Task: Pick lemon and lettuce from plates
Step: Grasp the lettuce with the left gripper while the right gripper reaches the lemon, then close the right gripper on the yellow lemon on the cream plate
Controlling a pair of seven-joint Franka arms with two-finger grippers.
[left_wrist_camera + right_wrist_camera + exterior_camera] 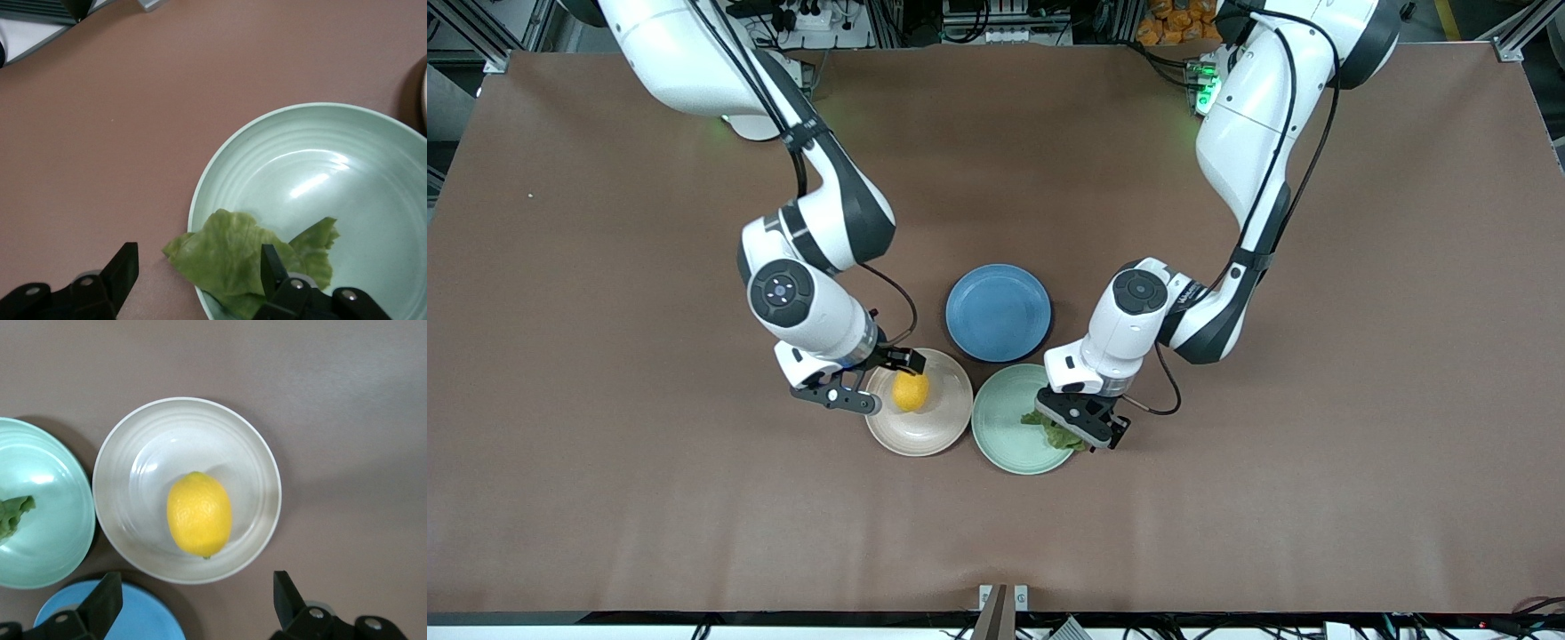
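The lemon lies in the beige-pink plate. My right gripper is open and empty, high over that plate's edge toward the right arm's end, beside the lemon. In the right wrist view the lemon lies in the plate, just ahead of the open gripper. The lettuce lies on the mint green plate, partly over its rim. My left gripper is open right over it. In the left wrist view the fingers straddle the lettuce on the plate.
An empty blue plate sits just farther from the front camera than the two plates, touching distance from both; it also shows in the right wrist view. The two task plates sit side by side. Brown table surface lies all around.
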